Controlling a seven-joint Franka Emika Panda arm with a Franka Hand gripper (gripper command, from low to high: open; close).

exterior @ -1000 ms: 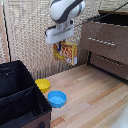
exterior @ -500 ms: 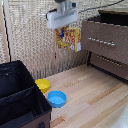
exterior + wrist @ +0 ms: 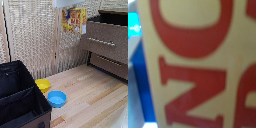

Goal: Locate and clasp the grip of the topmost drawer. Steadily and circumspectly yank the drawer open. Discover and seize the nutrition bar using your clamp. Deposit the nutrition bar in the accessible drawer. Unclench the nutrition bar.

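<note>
The nutrition bar, an orange-yellow packet with red print, hangs high in the air just to the exterior view's left of the dresser. The clamp holds it by its upper edge; only the clamp's pale underside shows at the frame's top. In the wrist view the packet fills almost the whole picture and hides the fingers. The topmost drawer, brown wood grain with a slim silver handle, stands pulled out from the dresser. A dark gap shows above its front. The bar is level with the dresser's top, beside the drawer and not over it.
A second drawer sits below, slightly out. A black fabric bin fills the exterior view's lower left. A yellow bowl and a blue bowl lie on the wooden floor. A slatted screen stands behind.
The arm has risen and moved toward the exterior view's right with the bar, nearer the dresser. It has mostly left the frame's top. The bowls and bin have not moved.
</note>
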